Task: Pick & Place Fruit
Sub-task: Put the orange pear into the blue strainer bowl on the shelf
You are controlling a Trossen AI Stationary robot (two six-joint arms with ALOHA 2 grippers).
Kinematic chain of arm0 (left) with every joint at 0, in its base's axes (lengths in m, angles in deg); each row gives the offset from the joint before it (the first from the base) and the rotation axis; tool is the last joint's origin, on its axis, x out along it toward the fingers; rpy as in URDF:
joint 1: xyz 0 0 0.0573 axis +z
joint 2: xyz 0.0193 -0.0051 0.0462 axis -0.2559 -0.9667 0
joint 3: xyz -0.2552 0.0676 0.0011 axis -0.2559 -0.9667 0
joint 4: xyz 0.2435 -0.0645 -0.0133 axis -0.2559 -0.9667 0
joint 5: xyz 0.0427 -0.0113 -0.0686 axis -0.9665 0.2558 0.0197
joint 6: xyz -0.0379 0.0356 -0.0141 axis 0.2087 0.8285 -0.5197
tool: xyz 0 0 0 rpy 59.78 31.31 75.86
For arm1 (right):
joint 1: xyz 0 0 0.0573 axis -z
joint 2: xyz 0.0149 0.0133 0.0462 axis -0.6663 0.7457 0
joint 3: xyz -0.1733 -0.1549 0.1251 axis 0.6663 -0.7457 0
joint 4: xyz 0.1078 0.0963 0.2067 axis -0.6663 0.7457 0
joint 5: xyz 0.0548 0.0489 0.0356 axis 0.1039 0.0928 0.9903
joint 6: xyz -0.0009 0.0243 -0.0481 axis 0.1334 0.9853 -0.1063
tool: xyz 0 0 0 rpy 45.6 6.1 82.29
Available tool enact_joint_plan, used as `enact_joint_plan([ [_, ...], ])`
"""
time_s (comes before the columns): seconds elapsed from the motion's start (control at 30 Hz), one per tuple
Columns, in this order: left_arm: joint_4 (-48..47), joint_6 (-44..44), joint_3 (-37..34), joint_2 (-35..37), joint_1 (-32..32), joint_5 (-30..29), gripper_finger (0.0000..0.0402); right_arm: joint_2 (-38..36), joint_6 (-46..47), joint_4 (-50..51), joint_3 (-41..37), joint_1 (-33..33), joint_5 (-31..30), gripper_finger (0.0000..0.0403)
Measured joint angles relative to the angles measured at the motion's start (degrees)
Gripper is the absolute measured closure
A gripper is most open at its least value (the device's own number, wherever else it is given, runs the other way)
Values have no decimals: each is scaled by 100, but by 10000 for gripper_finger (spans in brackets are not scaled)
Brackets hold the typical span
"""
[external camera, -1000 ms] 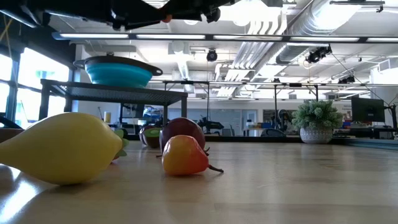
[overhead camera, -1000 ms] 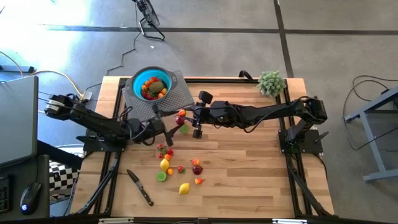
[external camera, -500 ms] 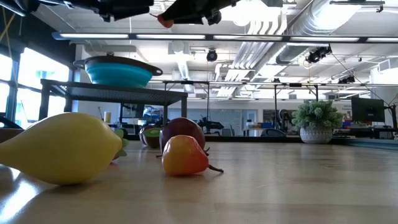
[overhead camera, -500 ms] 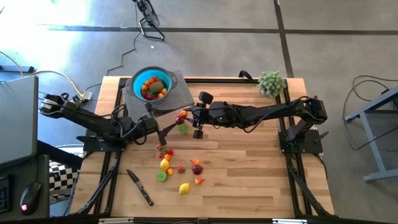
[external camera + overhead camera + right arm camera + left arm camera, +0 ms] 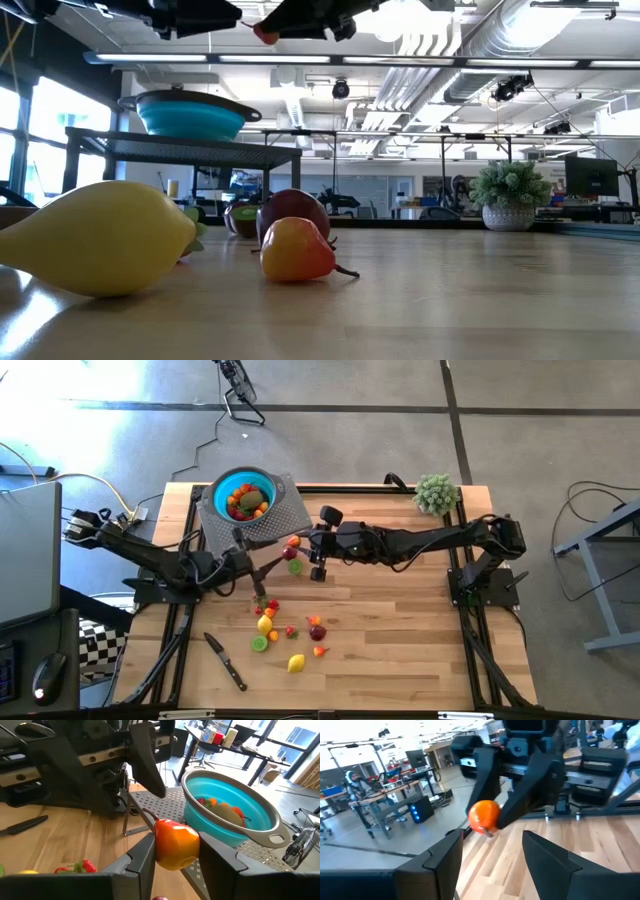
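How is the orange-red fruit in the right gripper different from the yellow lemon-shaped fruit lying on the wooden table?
The orange-red fruit is held up off the table between the right gripper's fingers; the yellow lemon-shaped fruit lies free on the wooden table. The first is orange blending to red with a thin stem; the lemon is plain yellow with a pointed end. Both are small toy fruits outside the teal bowl.

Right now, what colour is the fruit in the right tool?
Orange shading to red fruit; the right wrist view shows it best.

Grey concrete floor [image 5: 330, 385], ceiling ducts [image 5: 470, 40]
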State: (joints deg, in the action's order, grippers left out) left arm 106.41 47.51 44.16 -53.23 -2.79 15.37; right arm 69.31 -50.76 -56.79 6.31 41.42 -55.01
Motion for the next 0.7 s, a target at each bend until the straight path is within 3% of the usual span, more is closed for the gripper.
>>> enact_joint_plan([
  [0.2,51,-10,0,-6,36,31,208,0,0,0,0,0,39,275],
  [0.37,102,-372,0,-204,278,405,208,0,12,-1,0,0,148,277],
  [0.7,258,-435,0,-292,412,399,208,0,3,2,0,0,153,276],
])
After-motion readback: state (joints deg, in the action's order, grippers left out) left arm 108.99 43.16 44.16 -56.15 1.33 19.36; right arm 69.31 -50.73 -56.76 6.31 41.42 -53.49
